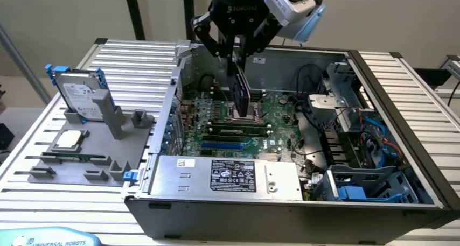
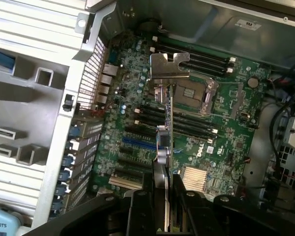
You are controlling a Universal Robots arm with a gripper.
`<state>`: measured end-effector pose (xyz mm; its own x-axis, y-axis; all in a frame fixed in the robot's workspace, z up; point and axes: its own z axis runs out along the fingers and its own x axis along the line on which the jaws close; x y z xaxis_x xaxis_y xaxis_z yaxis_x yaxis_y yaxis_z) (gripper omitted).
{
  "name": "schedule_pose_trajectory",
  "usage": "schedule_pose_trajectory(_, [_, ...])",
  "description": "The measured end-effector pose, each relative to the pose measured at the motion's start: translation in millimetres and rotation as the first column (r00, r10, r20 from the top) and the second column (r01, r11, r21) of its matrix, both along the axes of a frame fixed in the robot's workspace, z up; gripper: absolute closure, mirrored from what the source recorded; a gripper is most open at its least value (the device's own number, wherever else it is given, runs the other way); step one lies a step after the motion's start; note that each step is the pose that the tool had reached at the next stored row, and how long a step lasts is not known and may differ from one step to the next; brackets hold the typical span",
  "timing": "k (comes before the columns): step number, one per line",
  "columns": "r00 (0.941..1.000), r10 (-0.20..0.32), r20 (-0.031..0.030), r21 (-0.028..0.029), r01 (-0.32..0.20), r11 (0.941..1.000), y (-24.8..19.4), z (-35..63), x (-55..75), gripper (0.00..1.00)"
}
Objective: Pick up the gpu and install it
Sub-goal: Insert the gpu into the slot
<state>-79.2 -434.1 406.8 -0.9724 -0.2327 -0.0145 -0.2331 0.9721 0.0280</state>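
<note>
My gripper [image 1: 238,55] is pinching the gpu [image 1: 243,90] at one end, with a finger pressed on each flat side. The card hangs down inside the open computer case [image 1: 287,216], over the green motherboard [image 1: 280,130]. I can't see it touching anything. From the wrist view I look along its thin edge. The silver bracket [image 2: 169,65] is at the end far from my fingers, near the processor socket [image 2: 189,93].

To do this part well, I think I should hold the card straight and move slowly. The bracket must not bump the socket or the black wires. The card's long edge has to line up with a slot, maybe the blue slot [image 2: 137,142]. It should go in flat, not tipped.

Some things are hard to see. The card is edge-on, so its flat faces and the edge that plugs in are hidden. I can't tell how high it hangs over the board, or which slot fits it. The gripper's dark body hides where my fingers meet the card.
</note>
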Motion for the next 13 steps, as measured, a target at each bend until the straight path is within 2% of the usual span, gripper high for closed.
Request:
schedule_pose_trajectory(4, [0.9991,0.042,0.0,-0.0001,-0.042,0.9991,0.0,-0.9,3.6,0.73])
schedule_pose_trajectory(7, [0.9958,0.091,-0.0001,-0.0002,-0.091,0.9958,0.1,-2.1,4.1,0.73])
schedule_pose_trajectory(10, [0.9894,0.145,0.0001,-0.0001,-0.145,0.9894,0.0,-3.8,4.2,0.73])
schedule_pose_trajectory(13, [0.9801,0.199,0.0007,-0.0002,-0.199,0.9801,0.0,-5.5,4.2,0.73])
